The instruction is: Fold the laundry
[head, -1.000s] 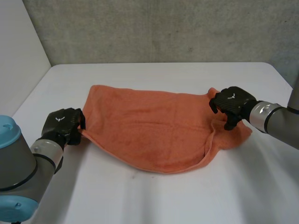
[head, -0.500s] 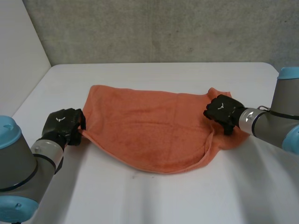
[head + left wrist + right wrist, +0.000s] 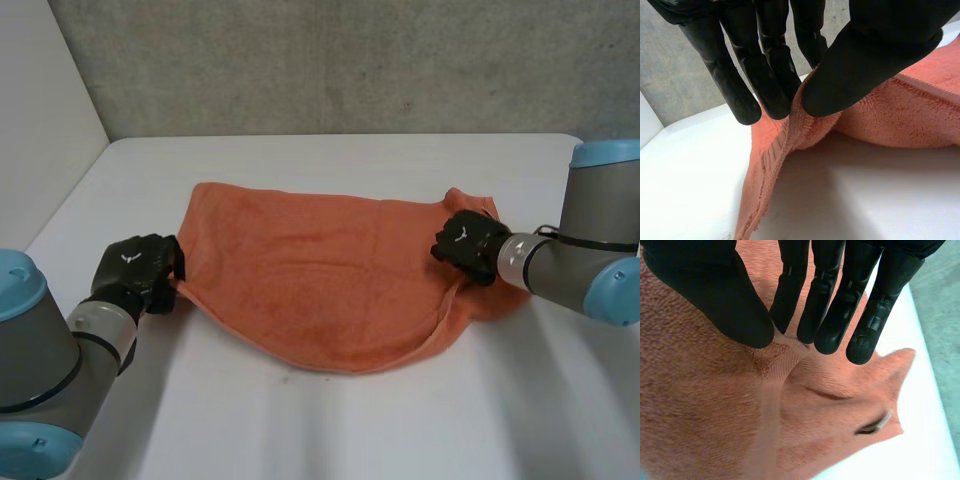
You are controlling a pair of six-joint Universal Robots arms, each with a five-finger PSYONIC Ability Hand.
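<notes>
An orange towel (image 3: 320,280) lies spread and rumpled on the white table (image 3: 330,430), its right part folded over in a loose flap. My left hand (image 3: 135,270) is at the towel's left corner. In the left wrist view the thumb (image 3: 865,65) and fingers pinch the towel's hem (image 3: 790,135) and lift it off the table. My right hand (image 3: 465,240) rests on the towel's right side, near the flap's far corner. In the right wrist view its thumb (image 3: 715,300) and fingers close on a small raised ridge of the towel (image 3: 700,405) at the hem band.
A grey concrete wall (image 3: 350,60) runs behind the table and a white panel (image 3: 40,130) stands at its left. Bare table surface lies in front of the towel and along the far edge (image 3: 340,137).
My right hand has moved down at the towel's right side and its fingers have closed on the cloth. The left hand and its corner have not moved.
</notes>
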